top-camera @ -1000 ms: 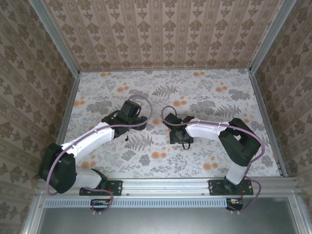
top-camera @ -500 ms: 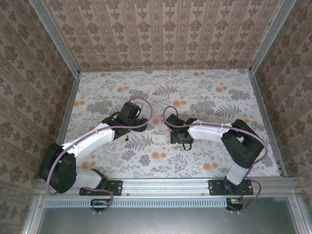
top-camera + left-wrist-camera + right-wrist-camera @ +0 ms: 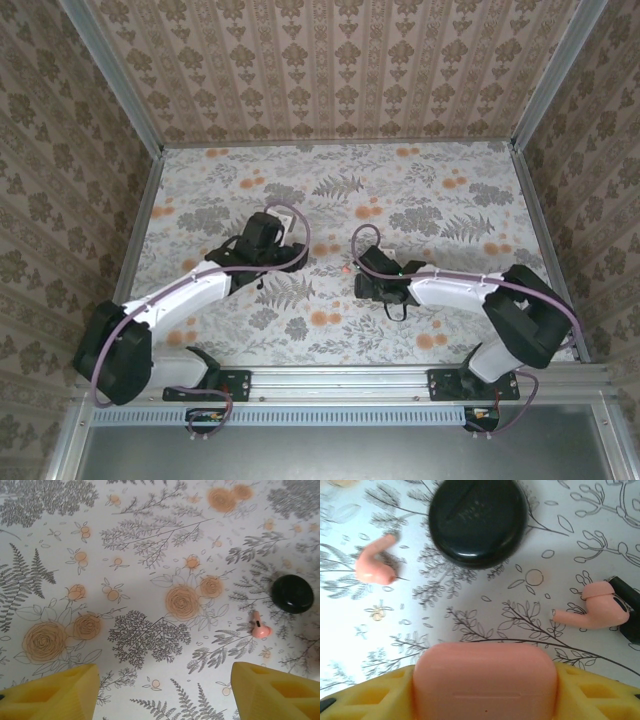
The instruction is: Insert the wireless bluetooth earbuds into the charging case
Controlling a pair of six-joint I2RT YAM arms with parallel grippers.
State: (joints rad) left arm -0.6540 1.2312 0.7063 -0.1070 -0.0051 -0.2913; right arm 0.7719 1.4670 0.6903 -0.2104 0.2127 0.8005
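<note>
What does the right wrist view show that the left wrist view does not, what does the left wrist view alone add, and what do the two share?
Right wrist view, not left: the pink charging case between the yellow fingers of the right gripper, and two pink earbuds rather than one. Left wrist view, not right: the left gripper, its fingers wide apart with nothing between them. Shared: the black round disc, a pink earbud near it, and the floral table.
</note>
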